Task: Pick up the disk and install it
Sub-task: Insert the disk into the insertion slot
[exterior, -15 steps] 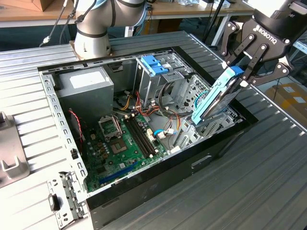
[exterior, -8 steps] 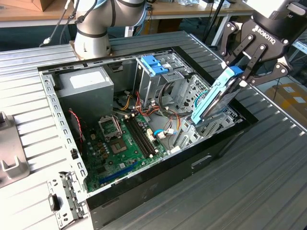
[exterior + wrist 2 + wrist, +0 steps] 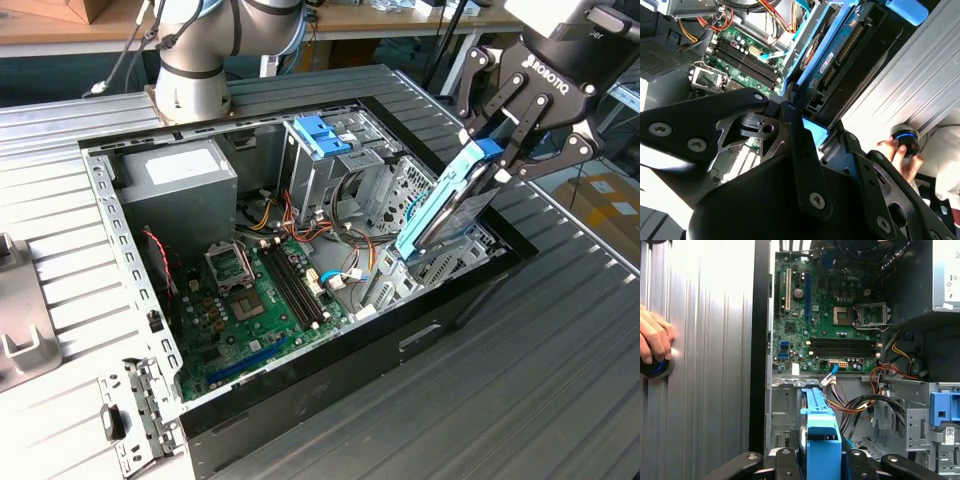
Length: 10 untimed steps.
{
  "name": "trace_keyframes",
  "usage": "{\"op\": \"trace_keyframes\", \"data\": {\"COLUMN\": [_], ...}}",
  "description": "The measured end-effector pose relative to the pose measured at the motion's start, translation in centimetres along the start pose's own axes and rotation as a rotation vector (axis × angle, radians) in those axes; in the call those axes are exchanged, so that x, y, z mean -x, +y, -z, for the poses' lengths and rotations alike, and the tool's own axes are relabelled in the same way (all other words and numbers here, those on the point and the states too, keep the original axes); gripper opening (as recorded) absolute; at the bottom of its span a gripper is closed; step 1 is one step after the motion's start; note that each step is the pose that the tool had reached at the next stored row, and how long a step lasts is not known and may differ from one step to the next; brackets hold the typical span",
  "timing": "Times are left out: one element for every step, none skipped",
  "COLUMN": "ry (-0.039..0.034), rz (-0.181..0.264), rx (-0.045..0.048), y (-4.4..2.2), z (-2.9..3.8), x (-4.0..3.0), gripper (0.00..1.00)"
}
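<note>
The disk [image 3: 448, 207], a dark flat drive with blue plastic rails, hangs tilted over the open computer case [image 3: 330, 385] at the exterior view's right. Its lower end dips toward the metal bay [image 3: 440, 262] by the case's right wall. My gripper [image 3: 497, 160] is shut on the disk's upper end, the black fingers clamping its sides. In the second wrist view the disk [image 3: 837, 47] runs away from the fingers [image 3: 790, 117], its circuit side and blue rail showing. The blue rail [image 3: 821, 432] stands between the fingers in the first wrist view, above the bay.
Inside the case lie a green motherboard [image 3: 262, 300], a grey power supply [image 3: 180, 185], a metal cage with a blue latch [image 3: 322, 135] and loose coloured cables [image 3: 335, 235]. A person's hand [image 3: 654, 340] rests on a round knob on the ribbed table [image 3: 560, 380].
</note>
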<state>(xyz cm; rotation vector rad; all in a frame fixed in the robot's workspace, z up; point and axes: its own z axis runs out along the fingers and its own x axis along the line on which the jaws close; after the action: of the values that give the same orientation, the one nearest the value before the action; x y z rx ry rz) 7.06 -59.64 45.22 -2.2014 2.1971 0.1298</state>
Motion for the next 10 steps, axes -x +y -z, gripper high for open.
{"op": "trace_keyframes", "data": {"ry": [-0.0001,0.0001,0.0002,0.0001,0.0000,-0.0001,0.0000,-0.0001,-0.0002,-0.0002], "rz": [-0.001,-0.001,-0.001,-0.001,-0.001,-0.001,-0.001,-0.001,-0.001,-0.001], "rx": [-0.0001,-0.0001,-0.0001,-0.0001,-0.0002,-0.0002,-0.0001,-0.0001,-0.0001,-0.0001], "y": [0.01,0.01,0.01,0.01,0.01,0.01,0.03,0.10,0.30,0.33], "z": [-0.05,-0.05,-0.07,-0.10,-0.14,-0.18,-0.20,-0.26,-0.33,-0.36], "x": [0.01,0.04,0.09,0.16,0.23,0.30,0.33,0.37,0.39,0.39], "gripper": [0.37,0.37,0.37,0.37,0.37,0.37,0.37,0.37,0.37,0.37]}}
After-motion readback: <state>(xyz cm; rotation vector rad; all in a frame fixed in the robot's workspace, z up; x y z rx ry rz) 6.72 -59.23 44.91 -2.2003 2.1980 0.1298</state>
